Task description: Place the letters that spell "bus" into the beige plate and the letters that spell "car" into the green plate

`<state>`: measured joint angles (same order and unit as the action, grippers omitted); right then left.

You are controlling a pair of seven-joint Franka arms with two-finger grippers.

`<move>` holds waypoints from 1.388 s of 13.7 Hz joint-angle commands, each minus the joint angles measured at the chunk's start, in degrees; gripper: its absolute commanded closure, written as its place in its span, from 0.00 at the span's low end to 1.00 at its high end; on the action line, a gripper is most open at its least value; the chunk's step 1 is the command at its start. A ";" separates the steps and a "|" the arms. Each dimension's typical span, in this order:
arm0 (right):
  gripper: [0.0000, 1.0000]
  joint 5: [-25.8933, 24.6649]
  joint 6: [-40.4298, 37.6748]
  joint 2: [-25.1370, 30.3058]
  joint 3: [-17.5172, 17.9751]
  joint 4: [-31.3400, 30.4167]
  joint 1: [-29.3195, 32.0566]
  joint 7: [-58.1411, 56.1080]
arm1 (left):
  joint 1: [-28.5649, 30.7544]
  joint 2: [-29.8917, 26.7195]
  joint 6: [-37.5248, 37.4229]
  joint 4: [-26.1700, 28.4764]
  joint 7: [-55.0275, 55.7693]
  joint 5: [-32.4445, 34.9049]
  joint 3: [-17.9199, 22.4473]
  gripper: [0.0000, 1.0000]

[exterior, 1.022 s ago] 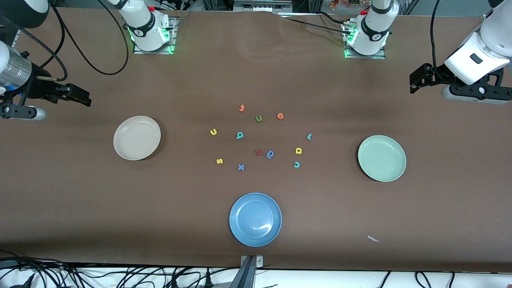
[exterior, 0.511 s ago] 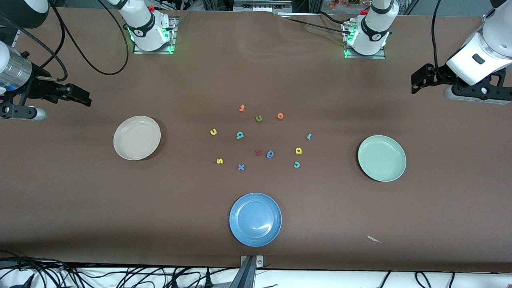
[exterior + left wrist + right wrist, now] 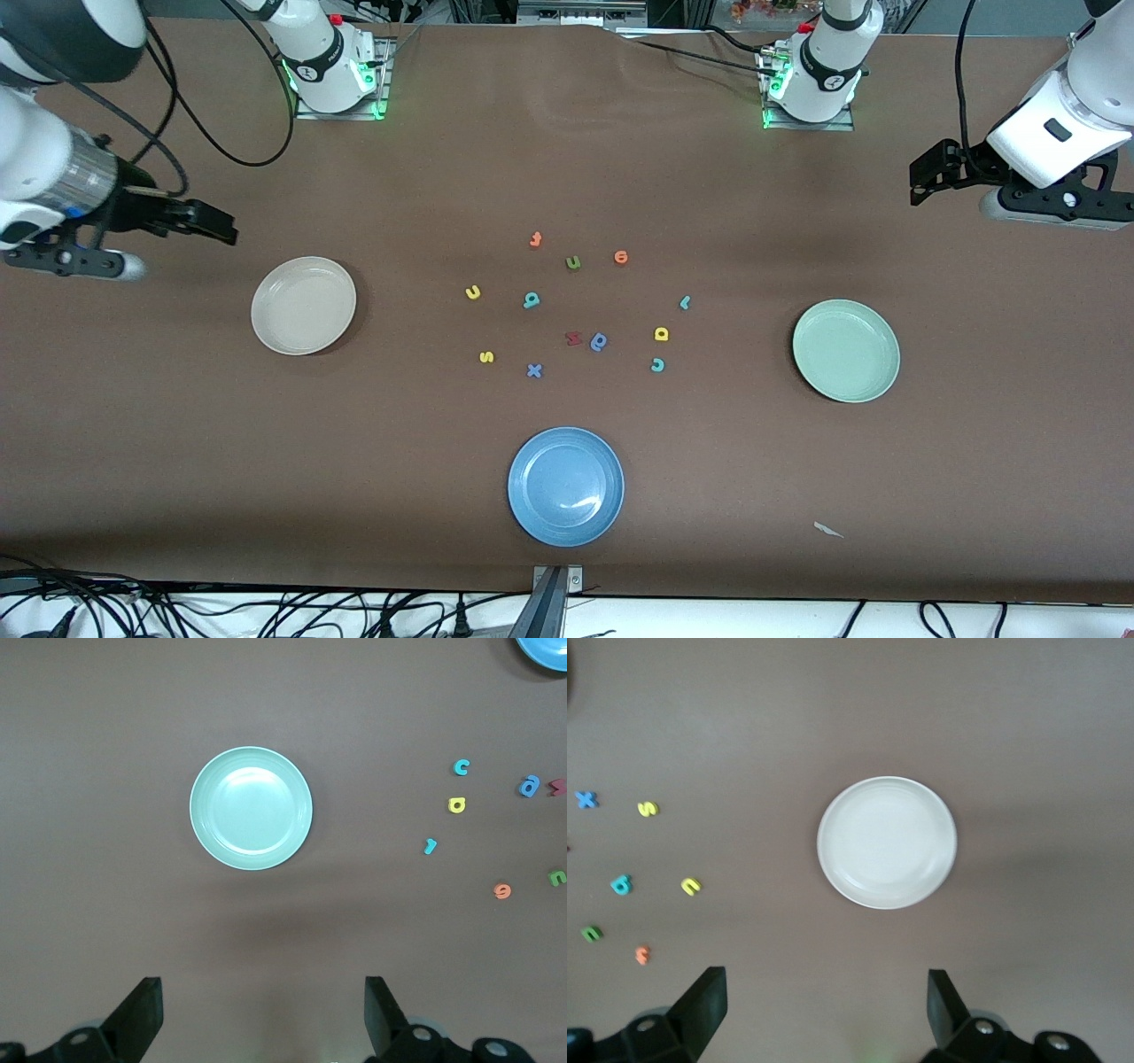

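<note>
Teal b (image 3: 531, 300), yellow u (image 3: 473, 292) and yellow s (image 3: 485, 357) lie mid-table, on the side of the beige plate (image 3: 304, 306). Teal c (image 3: 657, 364), yellow a (image 3: 661, 334) and teal r (image 3: 685, 303) lie on the side of the green plate (image 3: 846, 351). Both plates hold nothing. My right gripper (image 3: 223, 235) hangs open over bare table beside the beige plate (image 3: 887, 842), nothing between its fingers. My left gripper (image 3: 921, 182) hangs open over bare table at the left arm's end, looking down on the green plate (image 3: 251, 808).
A blue plate (image 3: 565, 486) sits near the table's front edge. Other letters lie among the task's own: orange t (image 3: 535, 239), green u (image 3: 573, 262), another orange letter (image 3: 621, 257), a red letter (image 3: 573, 338), a darker blue rounded letter (image 3: 599, 341), blue x (image 3: 534, 370). A paper scrap (image 3: 828, 530) lies near the front edge.
My right arm has swung in toward the beige plate. The left arm has barely shifted. The letters and plates have not moved.
</note>
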<state>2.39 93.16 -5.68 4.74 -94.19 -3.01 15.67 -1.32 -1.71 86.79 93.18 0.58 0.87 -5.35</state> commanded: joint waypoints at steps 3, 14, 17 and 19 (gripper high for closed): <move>0.00 0.51 13.86 -1.34 0.36 -9.24 -8.66 13.05 | 0.35 1.00 -1.36 -2.22 -1.37 -0.79 -0.18 0.00; 0.00 -0.63 39.27 -16.71 0.27 -17.33 -24.14 22.65 | -6.32 14.79 4.25 -2.30 -0.67 -2.81 -0.53 0.00; 0.00 -0.72 46.30 -18.57 0.27 -21.28 -24.77 22.57 | -7.03 17.43 8.03 -2.48 -0.67 -2.90 -0.62 0.00; 0.00 -0.81 49.21 -21.46 0.27 -21.82 -25.90 22.57 | -9.83 20.85 11.37 -3.09 -0.32 -2.81 -0.62 0.00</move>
<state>2.27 139.30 -25.71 5.47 -114.78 -27.73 37.91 -8.74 15.14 96.36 92.58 0.45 -0.58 -6.23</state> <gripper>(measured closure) 0.000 0.000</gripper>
